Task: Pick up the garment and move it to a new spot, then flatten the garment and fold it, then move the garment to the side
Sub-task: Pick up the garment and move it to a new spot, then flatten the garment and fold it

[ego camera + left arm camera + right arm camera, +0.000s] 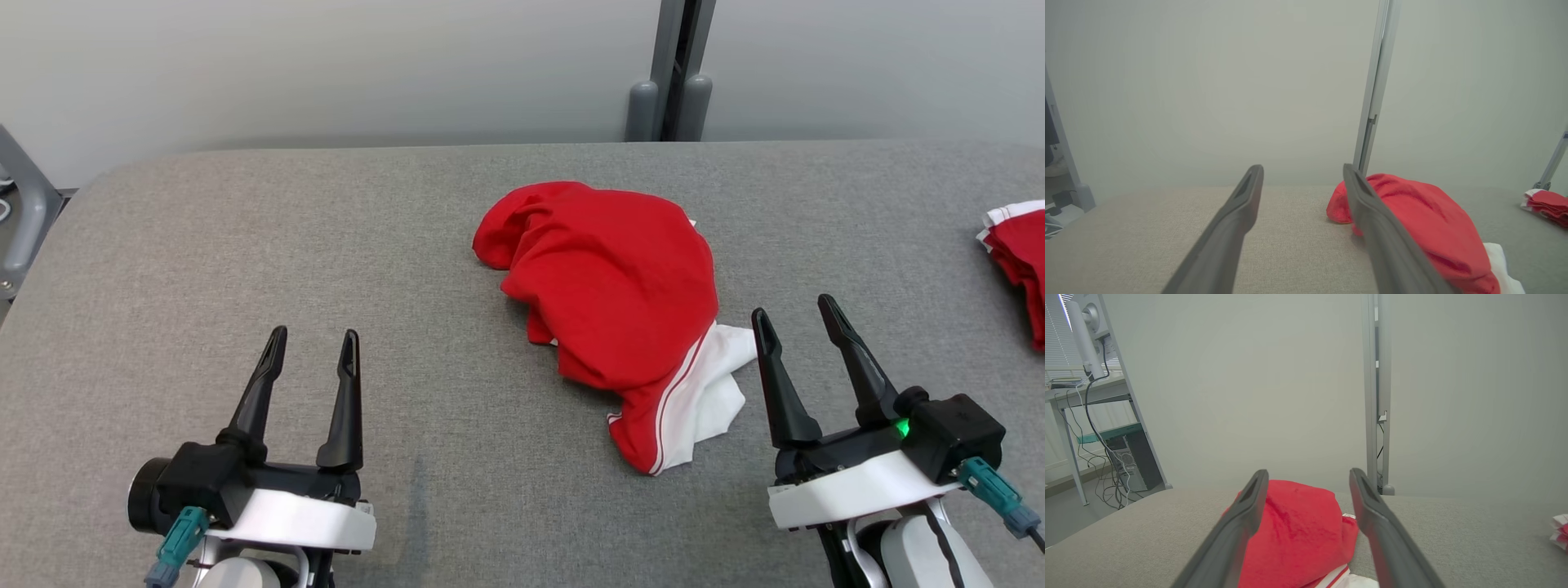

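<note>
Closest to the robot, the left gripper [315, 332] is over the grey table [245, 245], its two dark fingers spread wide with nothing between them. The right gripper [793, 305] sits at the other side, jaws likewise wide apart and empty, its fingertips just beside the white part of the garment [612, 278]. The garment, red with white trim, lies in a crumpled heap near the middle of the table, between the two grippers and a little farther out. Farther right, at the picture's edge, lies a second red-and-white pile [1020, 253], well apart from the heap. Behind the table a grey post [673, 73] stands against a pale wall.
</note>
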Tool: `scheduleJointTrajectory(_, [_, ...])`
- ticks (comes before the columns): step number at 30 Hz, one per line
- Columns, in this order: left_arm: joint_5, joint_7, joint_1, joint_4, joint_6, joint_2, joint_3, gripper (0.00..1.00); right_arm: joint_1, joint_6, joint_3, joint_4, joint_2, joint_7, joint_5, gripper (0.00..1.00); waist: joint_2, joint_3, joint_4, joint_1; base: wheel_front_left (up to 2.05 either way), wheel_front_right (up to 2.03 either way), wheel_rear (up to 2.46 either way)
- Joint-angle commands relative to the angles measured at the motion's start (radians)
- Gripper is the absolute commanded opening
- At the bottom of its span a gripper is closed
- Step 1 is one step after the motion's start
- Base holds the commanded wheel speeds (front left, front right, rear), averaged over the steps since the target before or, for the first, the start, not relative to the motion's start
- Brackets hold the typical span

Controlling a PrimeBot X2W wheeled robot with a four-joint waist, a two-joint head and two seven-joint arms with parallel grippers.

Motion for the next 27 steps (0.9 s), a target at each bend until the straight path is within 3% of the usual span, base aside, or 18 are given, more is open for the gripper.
scheduleJointTrajectory(1, [-0.003,-0.002,0.003,-0.006,-0.004,0.002,0.001,1.0,0.006,0.0,-0.003,-0.001,-0.004,-0.001,0.004,1.0,0.0,0.003,-0.005,0.0,0.0,0.0,0.0])
scheduleJointTrajectory(27, [-0.024,-0.003,-0.016,0.006,-0.001,0.002,-0.05,1.0,-0.002,0.0,-0.017,0.009,-0.004,-0.001,0.005,1.0,0.0,0.02,-0.014,0.0,0.0,0.0,0.0])
